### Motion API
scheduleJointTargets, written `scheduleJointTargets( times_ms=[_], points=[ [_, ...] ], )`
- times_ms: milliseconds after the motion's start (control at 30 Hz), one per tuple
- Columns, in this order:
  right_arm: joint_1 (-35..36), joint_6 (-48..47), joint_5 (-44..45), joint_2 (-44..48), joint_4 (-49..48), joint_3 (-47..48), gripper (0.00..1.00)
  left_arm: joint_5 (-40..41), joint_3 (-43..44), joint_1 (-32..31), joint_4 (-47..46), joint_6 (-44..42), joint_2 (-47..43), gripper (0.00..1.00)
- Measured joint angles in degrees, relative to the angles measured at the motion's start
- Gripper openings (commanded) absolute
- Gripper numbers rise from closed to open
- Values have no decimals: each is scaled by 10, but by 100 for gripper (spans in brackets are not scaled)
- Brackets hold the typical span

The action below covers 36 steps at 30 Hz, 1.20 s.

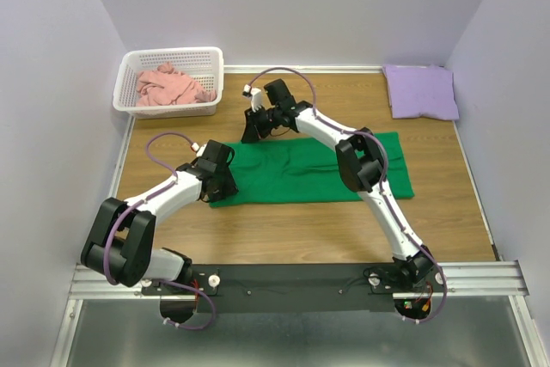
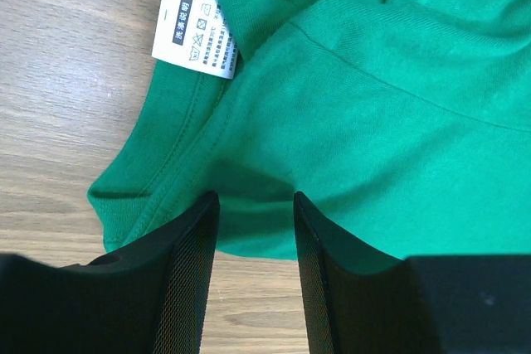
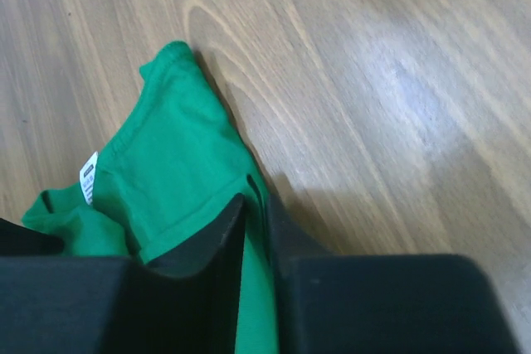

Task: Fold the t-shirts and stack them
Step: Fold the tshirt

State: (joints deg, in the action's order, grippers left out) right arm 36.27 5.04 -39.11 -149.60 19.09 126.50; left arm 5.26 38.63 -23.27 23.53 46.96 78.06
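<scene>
The bright green t-shirt (image 1: 318,168) lies folded in a long strip across the table's middle. My left gripper (image 1: 225,186) is at its near left corner, jaws open and straddling the cloth's edge (image 2: 253,201) by the collar; the white neck label (image 2: 195,26) shows just beyond. My right gripper (image 1: 256,131) is at the far left corner, its narrow jaws (image 3: 255,205) shut on a fold of the green t-shirt (image 3: 178,163). The lavender t-shirt (image 1: 421,92) lies folded at the back right. The salmon pink t-shirt (image 1: 172,88) is crumpled in the basket.
A white lattice basket (image 1: 129,75) stands at the back left corner. Pale walls close in the table on three sides. Bare wood (image 1: 301,229) shows between the green shirt and the arm bases.
</scene>
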Motion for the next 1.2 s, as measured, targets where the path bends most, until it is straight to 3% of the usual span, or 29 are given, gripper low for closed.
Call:
scheduleJointTargets(
  times_ms=[133, 333, 500, 533, 600, 700, 1200],
  points=[
    [0, -1, -3, 0, -1, 9, 20, -1, 0, 0, 0, -2, 0, 49],
    [0, -3, -4, 0, -2, 17, 1, -4, 0, 0, -2, -2, 1, 49],
    [0, -3, -11, 0, -2, 18, 1, -5, 0, 0, -3, -3, 2, 49],
    [0, -3, -12, 0, -2, 18, 1, -5, 0, 0, -3, -3, 2, 49],
    [0, -3, -13, 0, -2, 18, 15, -6, 0, 0, -3, -3, 2, 49],
    [0, -4, -14, 0, -2, 18, 25, -6, 0, 0, -3, -3, 2, 49],
    [0, -5, -18, 0, -2, 15, 23, -6, 0, 0, -3, -4, 2, 49]
  ],
)
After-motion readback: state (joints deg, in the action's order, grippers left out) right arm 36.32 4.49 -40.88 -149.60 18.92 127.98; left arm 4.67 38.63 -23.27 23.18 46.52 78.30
